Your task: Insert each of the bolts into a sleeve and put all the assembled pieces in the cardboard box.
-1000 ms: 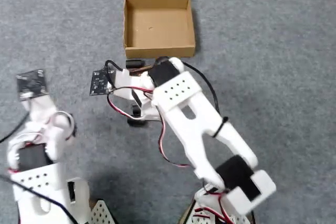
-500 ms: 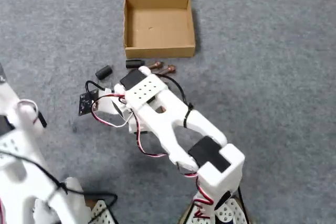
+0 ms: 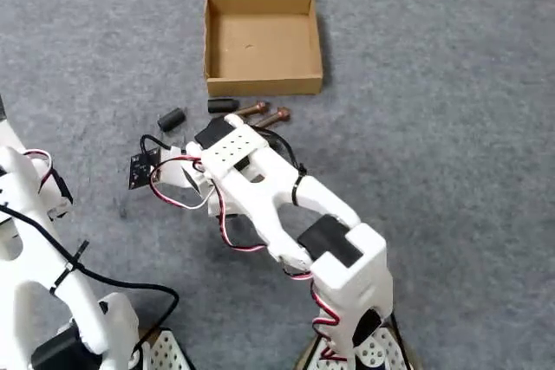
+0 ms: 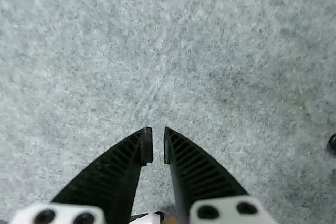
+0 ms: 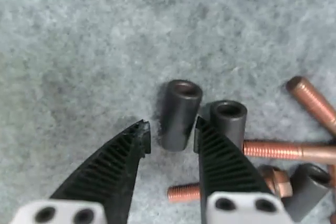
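Observation:
My right gripper [image 5: 172, 132] stands open, its fingers on either side of a black sleeve [image 5: 178, 109] that lies on the grey carpet. A second sleeve [image 5: 228, 120] sits just beside it, and a third [image 5: 308, 180] lies farther off among several copper bolts [image 5: 281, 150]. In the high view, two bolts [image 3: 263, 113] and two sleeves [image 3: 172, 118] [image 3: 223, 106] lie in front of the cardboard box [image 3: 260, 82], whose floor is bare. The right arm [image 3: 260, 184] covers the carpet below them. My left gripper [image 4: 155, 145] hangs shut over bare carpet, holding nothing.
The left arm [image 3: 26, 214] stands at the table's left edge, well away from the parts. Grey carpet stretches free to the right of the box and the right arm. A small dark object [image 4: 332, 142] shows at the left wrist view's border.
The right arm came down toward the carpet, uncovering the bolts and sleeves. The left arm swung out to the left edge.

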You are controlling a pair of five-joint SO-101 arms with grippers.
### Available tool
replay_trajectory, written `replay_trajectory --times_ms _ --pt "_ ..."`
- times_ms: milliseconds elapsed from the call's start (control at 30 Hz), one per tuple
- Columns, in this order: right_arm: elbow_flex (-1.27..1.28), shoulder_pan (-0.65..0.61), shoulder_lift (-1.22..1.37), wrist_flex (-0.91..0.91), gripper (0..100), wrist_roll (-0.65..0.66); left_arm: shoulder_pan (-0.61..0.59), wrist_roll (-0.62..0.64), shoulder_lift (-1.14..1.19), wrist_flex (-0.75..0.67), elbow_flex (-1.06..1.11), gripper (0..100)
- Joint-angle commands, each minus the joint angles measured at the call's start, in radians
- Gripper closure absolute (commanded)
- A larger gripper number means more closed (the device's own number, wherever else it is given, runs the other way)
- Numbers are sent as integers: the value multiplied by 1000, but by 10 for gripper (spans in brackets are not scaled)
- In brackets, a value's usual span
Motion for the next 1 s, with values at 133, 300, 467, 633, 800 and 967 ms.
replay_trajectory --times_ms 133,300,467,633,800,967 --pt "-36 -15 38 -23 849 14 -8 -8 -8 0 -49 947" --pt "-39 -12 88 -21 850 17 -8 -9 -8 3 -48 944" --pt "-56 -12 94 -18 875 17 -8 -11 -8 5 -49 944" --pt "-56 -10 94 -21 993 11 -14 -11 -10 3 -54 947" --pt "-56 -10 91 -17 998 11 -14 -11 -10 8 -55 947" --pt "-58 -10 67 18 998 11 -15 -12 -10 9 -55 947"
